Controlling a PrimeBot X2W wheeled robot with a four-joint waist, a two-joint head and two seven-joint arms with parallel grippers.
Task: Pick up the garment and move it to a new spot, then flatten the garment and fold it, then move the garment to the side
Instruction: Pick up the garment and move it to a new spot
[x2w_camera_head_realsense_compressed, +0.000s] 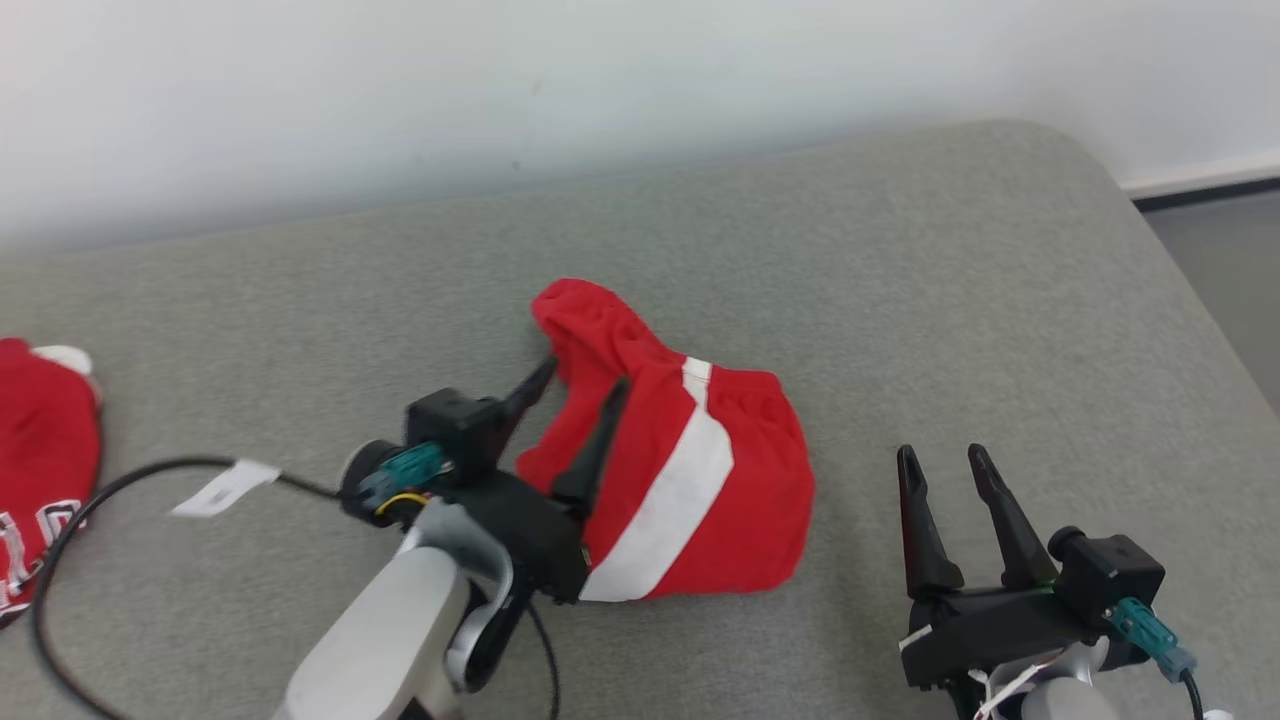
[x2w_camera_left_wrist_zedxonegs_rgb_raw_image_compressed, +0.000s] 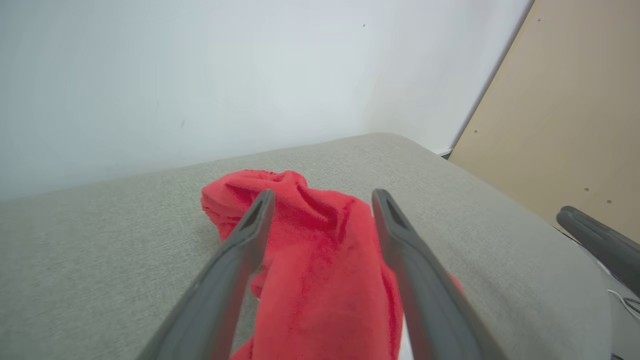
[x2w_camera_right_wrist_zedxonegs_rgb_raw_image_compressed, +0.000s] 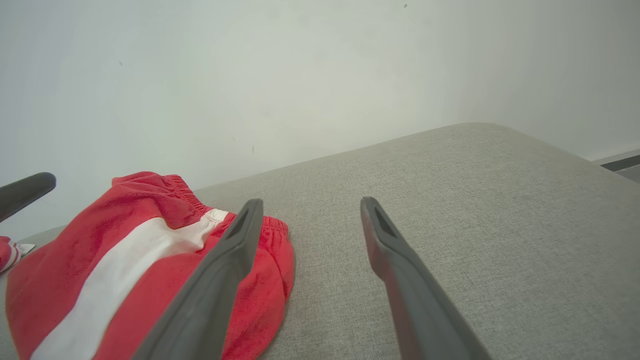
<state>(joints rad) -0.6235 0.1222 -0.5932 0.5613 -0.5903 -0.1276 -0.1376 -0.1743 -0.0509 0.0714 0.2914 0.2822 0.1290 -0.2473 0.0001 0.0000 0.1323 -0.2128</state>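
left gripper (x2w_camera_head_realsense_compressed: 582, 378) spread wide over the bunched garment (x2w_camera_head_realsense_compressed: 740, 470); right gripper (x2w_camera_head_realsense_compressed: 941, 455) also released, apart. a shallow pinch could catch one layer and slip.

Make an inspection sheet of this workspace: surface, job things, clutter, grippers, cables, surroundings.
Surface: grey fabric-covered pad, rounded far corner.
Job's things: crumpled red garment with white stripe, mid-surface, not flattened.
Clutter: second red garment with white markings, left edge.
Grippers: left gripper open, fingers either side of the garment's raised fold; right gripper open above bare pad.
Cables: black cable with white tag, looping at left.
Surroundings: white wall behind; grey floor at right.
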